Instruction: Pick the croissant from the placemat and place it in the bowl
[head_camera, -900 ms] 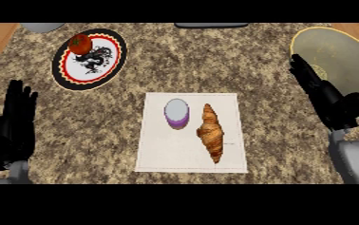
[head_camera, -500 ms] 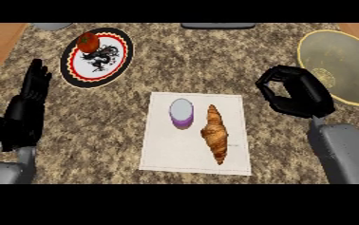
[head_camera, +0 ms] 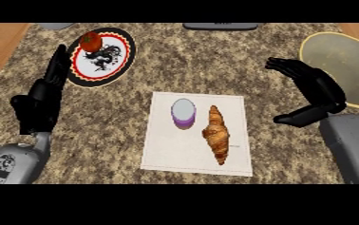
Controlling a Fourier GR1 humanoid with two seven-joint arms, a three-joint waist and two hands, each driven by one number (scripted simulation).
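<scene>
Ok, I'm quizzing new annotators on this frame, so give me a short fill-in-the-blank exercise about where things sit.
1. The croissant lies on the white ____.
2. On the placemat, the purple cup stands to the croissant's ____.
3. The tomato sits on the patterned ____.
4. The right hand hovers open between the placemat and the ____.

Missing words: placemat; left; plate; bowl

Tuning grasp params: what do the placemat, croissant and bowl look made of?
Placemat: thin, flat, matte off-white sheet, probably cloth or paper. Croissant: baked pastry, with a ridged brown crust, slightly glossy. Bowl: pale yellowish rim around a dull grey inside, possibly ceramic or plastic; cannot say which.
</scene>
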